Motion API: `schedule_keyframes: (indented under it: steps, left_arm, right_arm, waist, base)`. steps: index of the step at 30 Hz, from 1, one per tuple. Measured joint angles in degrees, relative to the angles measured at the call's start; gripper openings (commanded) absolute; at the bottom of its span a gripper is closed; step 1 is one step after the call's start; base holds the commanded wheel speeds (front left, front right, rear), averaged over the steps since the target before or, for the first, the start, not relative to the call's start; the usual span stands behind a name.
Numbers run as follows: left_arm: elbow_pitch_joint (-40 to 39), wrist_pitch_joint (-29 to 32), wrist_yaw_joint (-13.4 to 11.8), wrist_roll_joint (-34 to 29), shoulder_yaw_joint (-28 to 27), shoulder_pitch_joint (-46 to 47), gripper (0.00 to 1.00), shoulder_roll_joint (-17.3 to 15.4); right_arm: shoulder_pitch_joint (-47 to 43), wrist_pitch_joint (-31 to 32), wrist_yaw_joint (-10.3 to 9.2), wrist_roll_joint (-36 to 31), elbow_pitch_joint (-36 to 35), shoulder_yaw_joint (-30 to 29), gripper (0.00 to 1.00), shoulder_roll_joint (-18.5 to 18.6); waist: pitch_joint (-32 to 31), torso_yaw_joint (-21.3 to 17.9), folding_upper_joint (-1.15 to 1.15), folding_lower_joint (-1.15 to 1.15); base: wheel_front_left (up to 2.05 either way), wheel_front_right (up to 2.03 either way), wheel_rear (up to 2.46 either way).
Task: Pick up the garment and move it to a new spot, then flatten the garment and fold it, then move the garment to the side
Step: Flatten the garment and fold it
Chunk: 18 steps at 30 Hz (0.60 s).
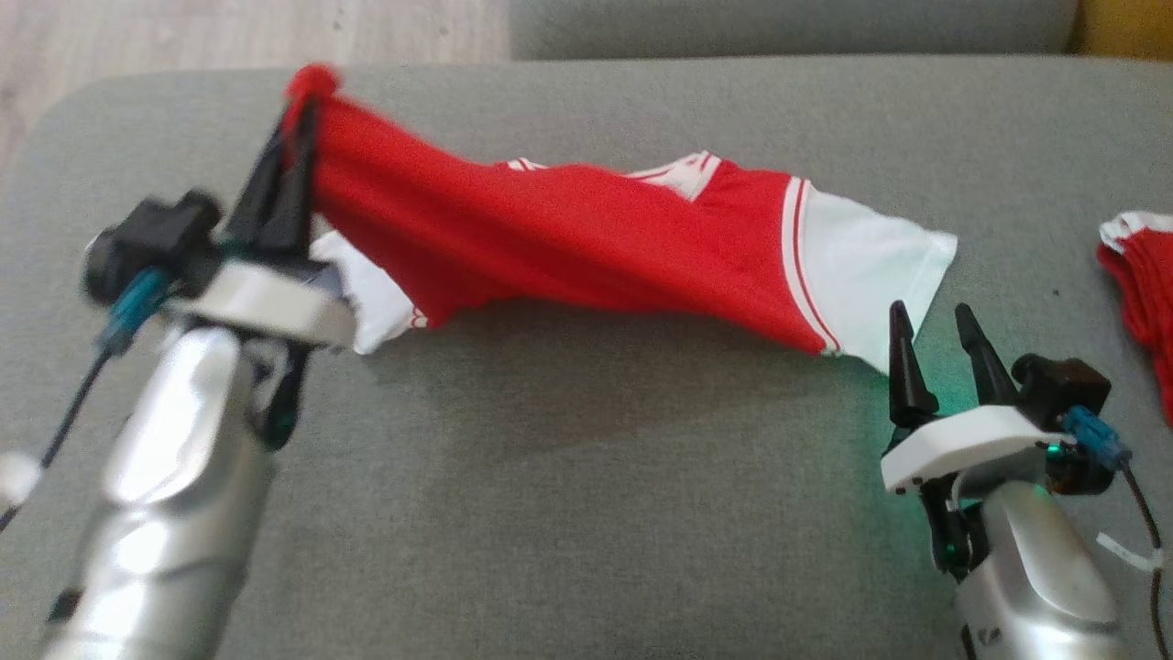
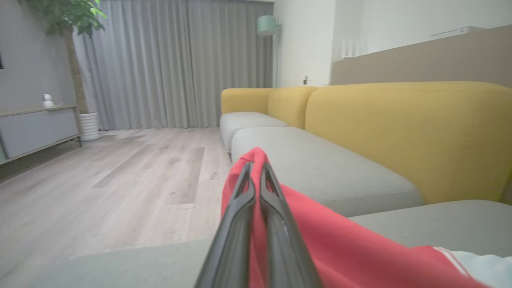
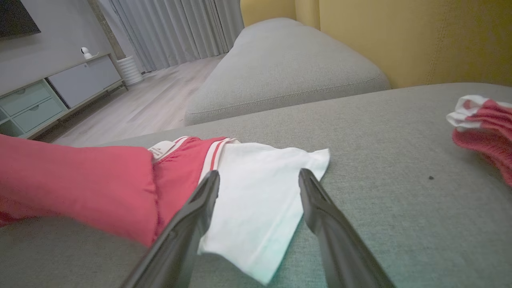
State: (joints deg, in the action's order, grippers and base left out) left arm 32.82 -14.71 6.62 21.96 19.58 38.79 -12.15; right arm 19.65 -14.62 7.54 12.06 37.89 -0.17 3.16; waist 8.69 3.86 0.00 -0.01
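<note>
**Left grip on garment; right fingers wide**

The left gripper (image 1: 295,119) has its fingers (image 2: 240,208) closed on a red corner of the garment (image 1: 568,247), held up over the far left of the sofa (image 1: 586,486). The garment stretches rightward, and its white end (image 1: 871,266) rests on the sofa. The right gripper (image 1: 930,312) stands just near of that end, fingers wide apart and holding nothing. A second red cloth (image 1: 1141,284) lies at the right edge.
</note>
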Motion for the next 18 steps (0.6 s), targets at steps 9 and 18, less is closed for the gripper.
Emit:
schedule_keyframes:
  steps: [9, 18]
  left_arm:
    - [3.8, 0.0, -3.3, 1.2, -9.5, -11.8, 0.93, -5.8]
    - [3.1, 0.0, -6.6, -3.6, -11.0, -13.7, 1.00, -0.3]
  right_arm:
    - [-1.2, 0.0, 0.00, 0.5, 0.1, -0.3, 1.00, 0.0]
    - [-1.7, 0.0, -0.01, 0.5, 0.3, 0.2, 1.00, -0.1]
  waist:
    - [-3.0, 2.8, 0.00, 0.00]
    - [-2.3, 2.3, 0.00, 0.01]
  base:
    - [0.00, 0.00, 0.00]
    - [0.00, 0.00, 0.00]
